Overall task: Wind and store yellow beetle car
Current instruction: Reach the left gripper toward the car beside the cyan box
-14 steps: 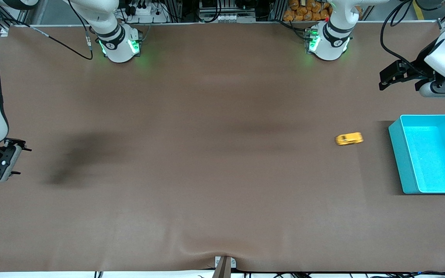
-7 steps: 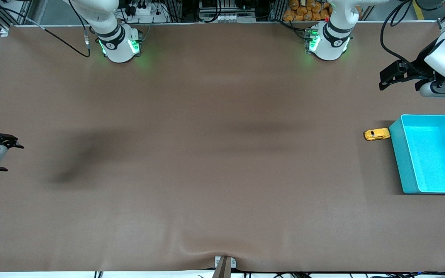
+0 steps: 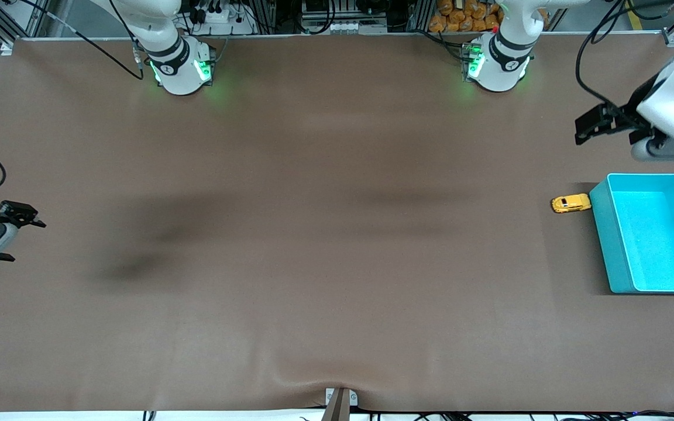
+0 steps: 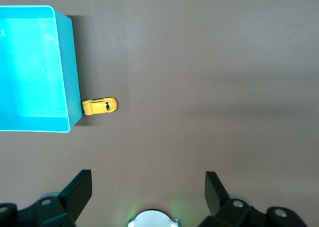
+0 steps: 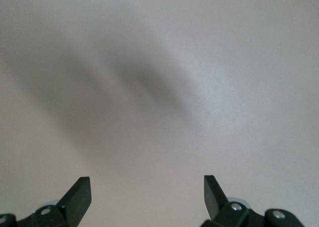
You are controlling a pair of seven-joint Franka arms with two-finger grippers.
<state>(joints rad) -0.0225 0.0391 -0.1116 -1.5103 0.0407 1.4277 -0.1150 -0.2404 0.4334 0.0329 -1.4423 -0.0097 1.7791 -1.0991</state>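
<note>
End effectors both gape wide, empty. Left end effector point(image 3: 591, 124) hangs over the worktop point(image 3: 313, 263) at the left arm's end; right end effector point(image 3: 18, 231) waits over the right arm's end, well apart from everything. Car point(image 3: 570, 203) sits on its wheels, nearer the front camera than the spot under the left end effector, nose touching or just beside the bin point(image 3: 601, 234) wall, long axis pointing along the worktop into that wall. Left arm is clearly the nearer one. Bin holds nothing; car not yet stored.
</note>
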